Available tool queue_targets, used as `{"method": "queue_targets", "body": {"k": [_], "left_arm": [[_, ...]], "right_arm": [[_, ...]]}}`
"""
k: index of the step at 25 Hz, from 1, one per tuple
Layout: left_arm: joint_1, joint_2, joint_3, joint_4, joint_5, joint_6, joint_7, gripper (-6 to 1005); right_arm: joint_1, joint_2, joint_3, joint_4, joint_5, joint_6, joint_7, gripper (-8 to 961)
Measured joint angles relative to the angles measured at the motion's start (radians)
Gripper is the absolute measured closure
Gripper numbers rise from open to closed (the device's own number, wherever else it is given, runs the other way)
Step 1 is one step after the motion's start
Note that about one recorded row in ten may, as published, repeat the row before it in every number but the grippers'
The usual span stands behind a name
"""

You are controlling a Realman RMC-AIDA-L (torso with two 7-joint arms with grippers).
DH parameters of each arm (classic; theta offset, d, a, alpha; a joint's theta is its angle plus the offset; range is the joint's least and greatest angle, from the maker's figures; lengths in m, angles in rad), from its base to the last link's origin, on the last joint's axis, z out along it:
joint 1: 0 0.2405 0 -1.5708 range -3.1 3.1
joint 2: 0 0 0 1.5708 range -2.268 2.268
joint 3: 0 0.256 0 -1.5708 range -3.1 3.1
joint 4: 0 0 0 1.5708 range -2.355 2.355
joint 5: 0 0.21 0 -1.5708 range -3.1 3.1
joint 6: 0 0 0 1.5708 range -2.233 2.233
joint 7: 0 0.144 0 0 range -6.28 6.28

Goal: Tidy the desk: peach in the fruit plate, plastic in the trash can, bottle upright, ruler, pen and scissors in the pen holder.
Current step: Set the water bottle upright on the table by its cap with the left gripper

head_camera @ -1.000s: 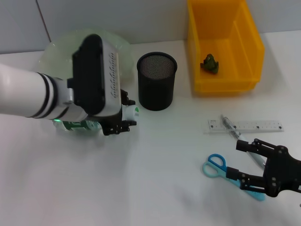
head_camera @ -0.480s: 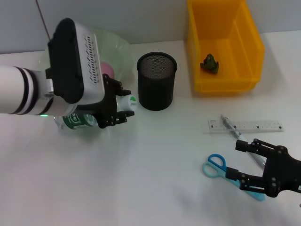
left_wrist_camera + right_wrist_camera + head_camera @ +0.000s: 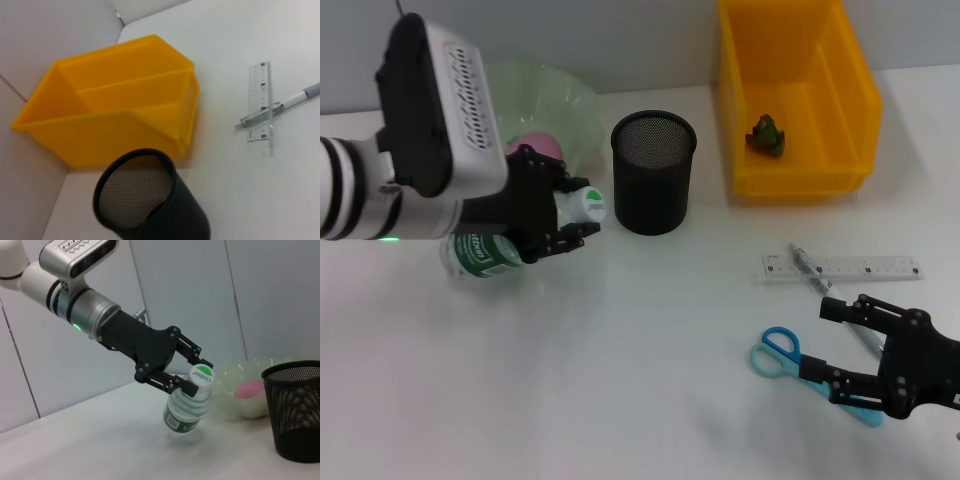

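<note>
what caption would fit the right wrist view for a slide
Left tool grips the neck of a tilted water bottle, tipping it toward upright beside the fruit bowl and mesh pen holder.

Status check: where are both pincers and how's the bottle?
Left pincer shut on bottle neck, bottle tilted, base on table. Right pincer open over scissors. Holder close beside.

Clear bottle (image 3: 495, 245) tilted, white cap (image 3: 588, 205) toward black pen holder (image 3: 653, 172).

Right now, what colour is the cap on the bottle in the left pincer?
White, with green print on top; the cap of the bottle shows best in the right wrist view.
</note>
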Motion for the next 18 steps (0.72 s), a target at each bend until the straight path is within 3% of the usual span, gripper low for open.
{"method": "queue_targets", "body": {"k": [18], "left_arm": [[0.032,0.000,-0.087,-0.019,-0.137,0.010,0.024,514]], "right_arm": [[0.009,0.000,0.000,0.000,0.000,0.000,0.000,133]]}}
